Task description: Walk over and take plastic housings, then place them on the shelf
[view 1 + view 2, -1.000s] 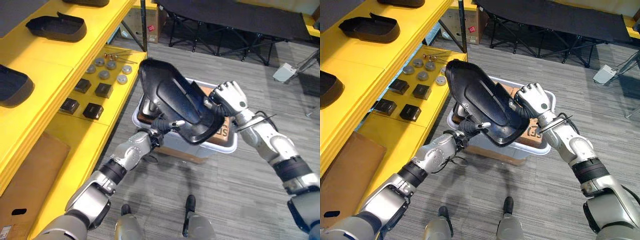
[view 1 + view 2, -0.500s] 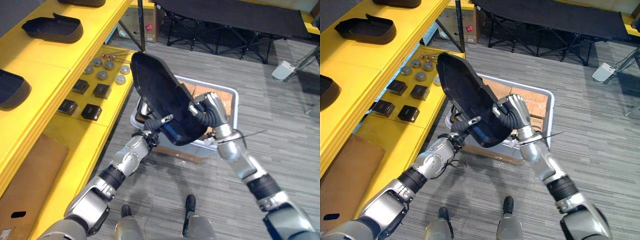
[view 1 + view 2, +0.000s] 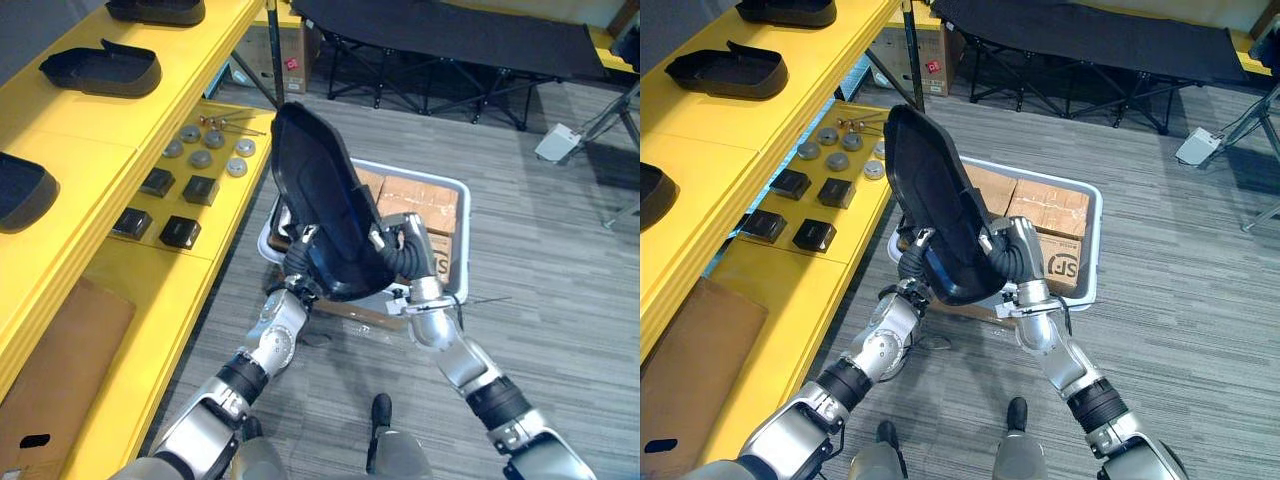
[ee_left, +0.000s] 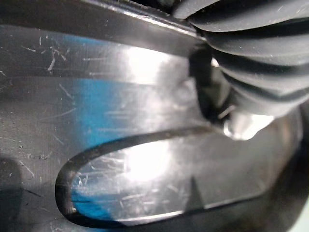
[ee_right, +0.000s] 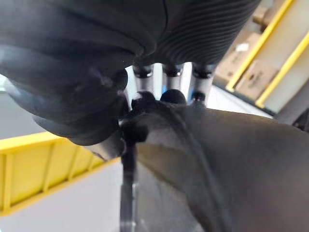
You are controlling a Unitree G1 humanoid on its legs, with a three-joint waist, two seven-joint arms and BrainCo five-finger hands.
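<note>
A large black plastic housing (image 3: 325,215) stands nearly upright on edge between my two hands, above a grey bin (image 3: 458,205). My left hand (image 3: 298,262) grips its lower left rim and my right hand (image 3: 405,250) clasps its right edge. In the right wrist view the fingers (image 5: 171,82) curl over the housing's rim (image 5: 217,159). In the left wrist view the glossy housing wall (image 4: 120,159) lies right against the hand's cover (image 4: 251,63). Three more black housings (image 3: 100,70) (image 3: 25,190) (image 3: 155,10) lie on the yellow shelf (image 3: 70,130) at the left.
The bin holds cardboard boxes (image 3: 415,195). The lower yellow shelf carries small black boxes (image 3: 180,230), metal discs (image 3: 205,157) and a cardboard sheet (image 3: 60,350). A black folding cot (image 3: 440,30) stands behind, and a white device (image 3: 555,145) lies on the floor at the right.
The housing has tipped more upright and edge-on. My right hand has drawn in to the left, closer to the left hand, still holding it. The camera has shifted a little.
</note>
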